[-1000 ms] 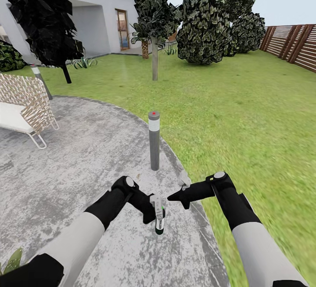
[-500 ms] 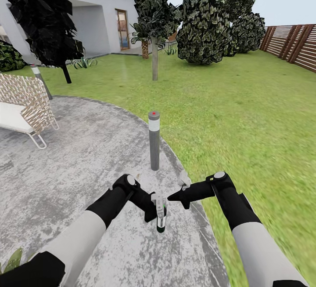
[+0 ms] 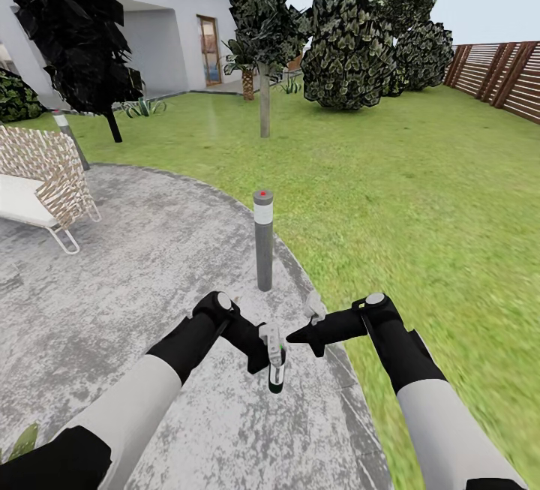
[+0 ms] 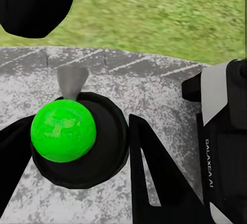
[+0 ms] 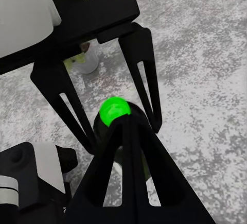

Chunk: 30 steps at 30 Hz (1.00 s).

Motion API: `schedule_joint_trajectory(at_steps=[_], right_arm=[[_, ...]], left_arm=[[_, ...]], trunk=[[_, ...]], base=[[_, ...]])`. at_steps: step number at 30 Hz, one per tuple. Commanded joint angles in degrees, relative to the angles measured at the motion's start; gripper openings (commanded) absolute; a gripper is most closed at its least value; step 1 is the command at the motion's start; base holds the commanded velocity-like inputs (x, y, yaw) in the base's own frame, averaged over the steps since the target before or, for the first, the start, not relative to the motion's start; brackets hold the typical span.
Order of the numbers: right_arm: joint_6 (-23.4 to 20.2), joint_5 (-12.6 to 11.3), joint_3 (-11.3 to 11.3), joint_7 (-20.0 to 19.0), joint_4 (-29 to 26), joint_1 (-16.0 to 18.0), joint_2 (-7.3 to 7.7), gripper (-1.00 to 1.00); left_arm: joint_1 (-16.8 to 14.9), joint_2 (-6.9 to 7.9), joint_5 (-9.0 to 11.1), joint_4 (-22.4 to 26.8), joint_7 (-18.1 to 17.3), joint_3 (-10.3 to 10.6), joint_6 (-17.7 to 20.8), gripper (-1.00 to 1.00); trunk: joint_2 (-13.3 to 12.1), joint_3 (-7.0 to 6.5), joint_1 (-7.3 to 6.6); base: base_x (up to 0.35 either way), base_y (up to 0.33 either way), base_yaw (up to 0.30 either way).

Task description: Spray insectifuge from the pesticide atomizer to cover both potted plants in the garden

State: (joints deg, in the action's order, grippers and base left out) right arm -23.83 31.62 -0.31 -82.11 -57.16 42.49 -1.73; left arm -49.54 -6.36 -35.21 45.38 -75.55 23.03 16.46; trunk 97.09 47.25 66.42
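Note:
My left gripper (image 3: pixel 268 351) is shut on the pesticide atomizer (image 3: pixel 276 376), a small pale bottle with a dark base, held upright well above the grey patio (image 3: pixel 135 265). In the left wrist view its green-capped dark head (image 4: pixel 64 131) sits between my black fingers (image 4: pixel 149 172). My right gripper (image 3: pixel 295 337) is shut with nothing in it, its tip a short way to the right of the bottle. The right wrist view has those closed fingers (image 5: pixel 126 131) pointing at the green cap (image 5: pixel 114 109). One light-green leaf (image 3: pixel 22 445) of a potted plant pokes in at the head view's lower left corner.
A grey bollard lamp (image 3: pixel 263 238) with a red dot stands at the patio edge just ahead. A woven chair (image 3: pixel 41 182) sits on the left. Lawn (image 3: pixel 420 197) stretches right to a slatted fence (image 3: pixel 502 73). Trees, a thin trunk (image 3: pixel 264 103) and the house lie beyond.
My left gripper has raised the atomizer slightly and brought it a little to the right, closer to the right gripper. The right arm and the camera have stayed put.

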Motion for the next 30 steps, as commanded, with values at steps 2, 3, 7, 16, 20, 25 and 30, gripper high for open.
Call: schedule_joint_trajectory(at_steps=[2,3,7,16,20,25,30], right_arm=[[-0.60,0.29,-0.05,-0.28,-0.09,0.00,-0.03,-1.00],[-0.60,0.29,-0.05,-0.30,-0.10,0.00,-0.03,-1.00],[-0.60,0.29,-0.05,-0.29,-0.12,0.03,-0.03,-1.00],[-0.60,0.29,-0.05,-0.29,-0.11,0.04,-0.03,-1.00],[-0.60,0.29,-0.05,-0.31,-0.09,0.03,-0.03,-1.00],[-0.60,0.29,-0.05,-0.31,-0.10,0.02,-0.05,-1.00],[-0.60,0.28,-0.05,-0.29,-0.11,0.03,-0.06,-1.00]], left_arm=[[-0.03,-0.03,-0.21,0.15,-0.40,0.00,0.58,-1.00],[-0.03,-0.04,-0.21,0.18,-0.43,0.00,0.58,-1.00],[-0.03,-0.06,-0.16,0.23,-0.47,0.00,0.59,-1.00],[-0.03,-0.52,-0.14,0.23,-0.48,0.00,0.59,-1.00],[-0.03,-0.89,-0.13,0.23,-0.40,0.00,0.63,-1.00],[-0.03,-1.19,-0.13,0.23,-0.35,0.00,0.67,-1.00],[-0.03,-1.20,-0.13,0.23,-0.30,0.00,0.67,-1.00]], trunk=[[0.02,0.05,0.00],[0.02,0.05,0.00],[0.02,0.05,0.00],[0.02,0.05,0.00],[0.02,0.05,0.00],[0.02,0.05,0.00],[0.02,0.05,0.00]], base=[[0.000,0.000,0.000],[0.000,0.000,0.000],[0.000,0.000,0.000],[0.000,0.000,0.000],[0.000,0.000,0.000],[0.000,0.000,0.000],[0.000,0.000,0.000]])
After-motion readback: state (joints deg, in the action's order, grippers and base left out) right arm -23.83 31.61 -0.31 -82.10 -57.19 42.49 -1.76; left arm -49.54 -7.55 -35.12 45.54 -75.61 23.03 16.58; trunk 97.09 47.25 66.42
